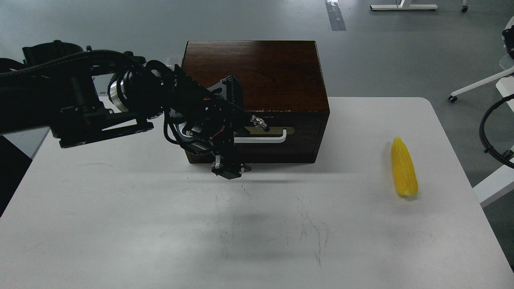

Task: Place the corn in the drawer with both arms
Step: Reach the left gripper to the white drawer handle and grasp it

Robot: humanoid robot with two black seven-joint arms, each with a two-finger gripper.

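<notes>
head view: the left arm (80,104) reaches in from the left, and its left pincer (229,170) hangs in front of the left part of the drawer (277,136), well above the surface (160,224). it shows dark and end-on, so i cannot tell whether its fingers stand apart or together, and it does not look to be gripping the white bar handle (261,139). the drawer sits flush in the dark wooden box (257,68), so it looks closed. the corn (404,167) lies on the surface well apart to the right of the box, narrow tip pointing away from the robot, nothing touching it. the right pincer is not in view; only a loop of black cable (488,132) shows at the right edge.

the step in hand looks to be opening the drawer with the left arm. to do it well, the fingers should close around the middle of the handle rather than its left end, so the pull runs straight and the box does not twist or slide forward. pull slow and level, far enough to leave room for the whole cob. the right arm would suit the corn, gripping across its thicker middle.
</notes>
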